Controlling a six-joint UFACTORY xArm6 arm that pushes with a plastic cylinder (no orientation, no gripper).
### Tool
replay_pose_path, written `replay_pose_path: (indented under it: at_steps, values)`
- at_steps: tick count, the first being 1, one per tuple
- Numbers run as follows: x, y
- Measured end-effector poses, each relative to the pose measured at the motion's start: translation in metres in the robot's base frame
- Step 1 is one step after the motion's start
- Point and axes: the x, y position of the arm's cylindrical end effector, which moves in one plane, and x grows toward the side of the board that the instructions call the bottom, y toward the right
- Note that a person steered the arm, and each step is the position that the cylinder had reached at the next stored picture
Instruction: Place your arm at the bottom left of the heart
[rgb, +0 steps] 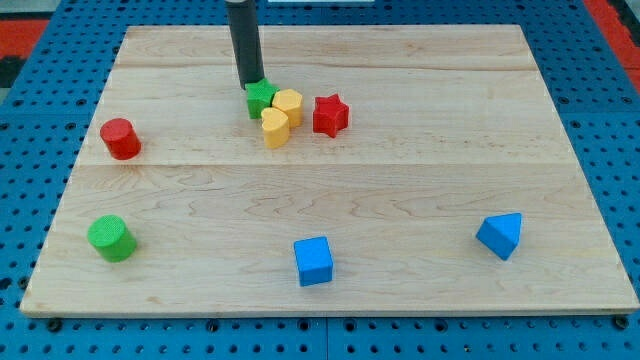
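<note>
A yellow heart block (275, 128) lies near the view's top centre of the wooden board. It touches a yellow hexagon block (289, 103) above it and a green star block (261, 98) at its upper left. My tip (251, 83) rests at the top left edge of the green star, above and left of the heart. A red star block (330, 115) sits just right of the cluster.
A red cylinder (120, 138) stands at the view's left. A green cylinder (110, 238) is at the bottom left. A blue cube (313, 261) is at the bottom centre, a blue triangular block (501, 236) at the bottom right. The board (400, 190) lies on a blue pegboard.
</note>
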Motion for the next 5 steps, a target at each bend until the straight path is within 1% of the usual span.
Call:
replay_pose_path:
  at_steps: [1, 2, 3, 4, 5]
  values:
    - [0.031, -0.003]
    - [0.032, -0.039]
    - [0.066, -0.077]
    - [0.139, -0.018]
    - [0.132, -0.003]
